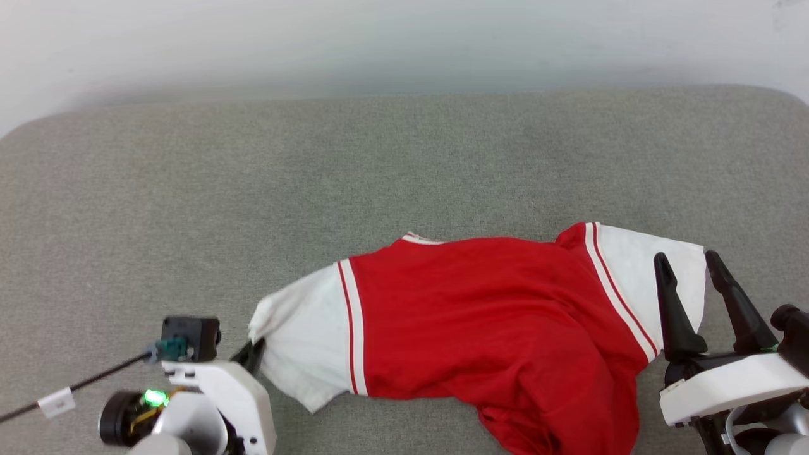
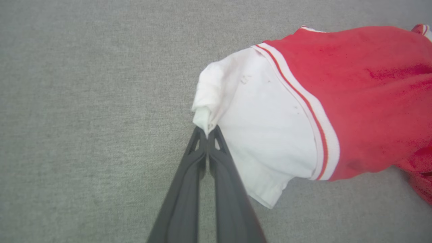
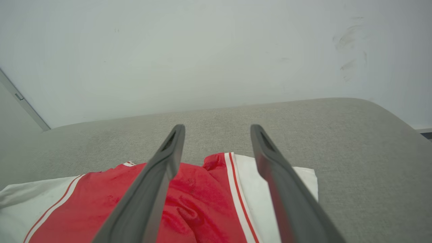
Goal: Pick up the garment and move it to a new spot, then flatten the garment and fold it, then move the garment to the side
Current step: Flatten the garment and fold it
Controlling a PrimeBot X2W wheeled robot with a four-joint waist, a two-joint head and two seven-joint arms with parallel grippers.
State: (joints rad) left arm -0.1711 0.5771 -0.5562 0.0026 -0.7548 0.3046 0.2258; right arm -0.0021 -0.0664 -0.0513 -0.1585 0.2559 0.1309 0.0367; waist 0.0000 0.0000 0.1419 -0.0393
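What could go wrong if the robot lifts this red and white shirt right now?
1. The left gripper is shut on just the bunched edge of a white sleeve of the garment. That thin pinch may slip under the shirt's weight.
2. The right gripper is open near the other sleeve and holds nothing. A one-sided lift would likely leave the shirt dangling and more crumpled.
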